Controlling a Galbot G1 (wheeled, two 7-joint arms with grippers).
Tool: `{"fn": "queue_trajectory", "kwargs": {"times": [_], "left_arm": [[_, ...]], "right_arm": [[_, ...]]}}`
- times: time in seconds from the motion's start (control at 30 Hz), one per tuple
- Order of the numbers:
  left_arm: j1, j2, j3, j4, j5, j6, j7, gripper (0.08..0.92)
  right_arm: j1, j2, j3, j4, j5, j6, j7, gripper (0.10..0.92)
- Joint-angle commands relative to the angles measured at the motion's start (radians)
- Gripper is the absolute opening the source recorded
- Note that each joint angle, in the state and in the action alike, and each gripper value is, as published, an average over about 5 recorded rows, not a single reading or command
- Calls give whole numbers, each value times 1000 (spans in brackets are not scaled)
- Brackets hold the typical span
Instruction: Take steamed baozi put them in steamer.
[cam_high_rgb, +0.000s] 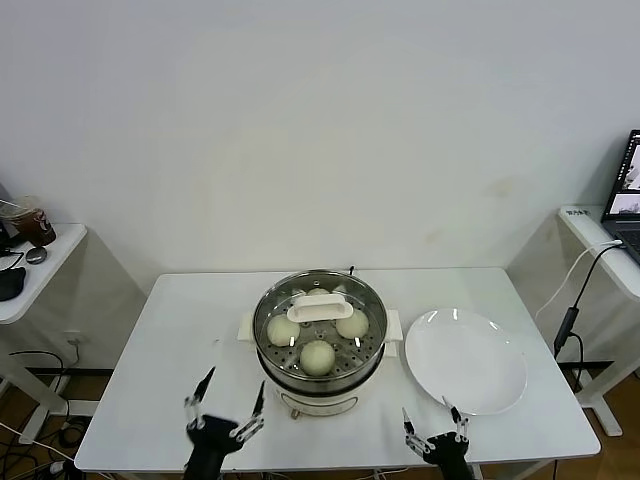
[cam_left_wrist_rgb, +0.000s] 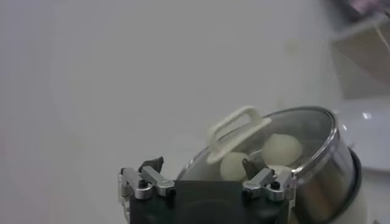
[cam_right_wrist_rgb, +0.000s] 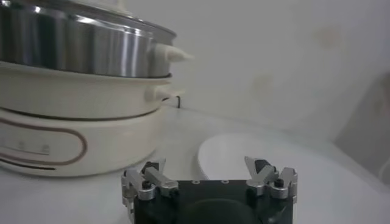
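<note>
Worktop (cam_high_rgb: 150, 350): white, carrying everything; both arms are at its near edge.
Steamer (cam_high_rgb: 320, 372): just ahead of the left gripper (cam_high_rgb: 229, 395), glass lid (cam_high_rgb: 375, 312) on.
Plate (cam_high_rgb: 470, 365): bare, just ahead of the right gripper (cam_high_rgb: 432, 419).
Steamed baozi (cam_high_rgb: 318, 356): all seen lie inside the steamer, under the lid.
Left gripper: jaws spread wide, holding nothing.
Right gripper: jaws wide apart, empty, moving.
Step in hand: loading looks done; best to back away without nudging the lid handle (cam_high_rgb: 320, 307).
</note>
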Motion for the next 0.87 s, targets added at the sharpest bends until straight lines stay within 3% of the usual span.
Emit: {"fn": "queue_trajectory", "kwargs": {"times": [0.03,0.13,0.4,0.87], "left_arm": [[202,-51,-114,174,-311,-291,-15,823],[202,-62,-109,212,-320,-329,27,823],[202,-93,-111,214,-279,-351,33,823],[198,-80,-161,198,-274,-254,86,823]], "right_arm": [[-152,-126,-44,128,118,-31,-8,823],[-170,-134,-34,151,119,-37,-4,823],[-186,-153,-14,151,134,-45,-5,823],[-181,-135,-11,131,109,-25,-5,823]]}}
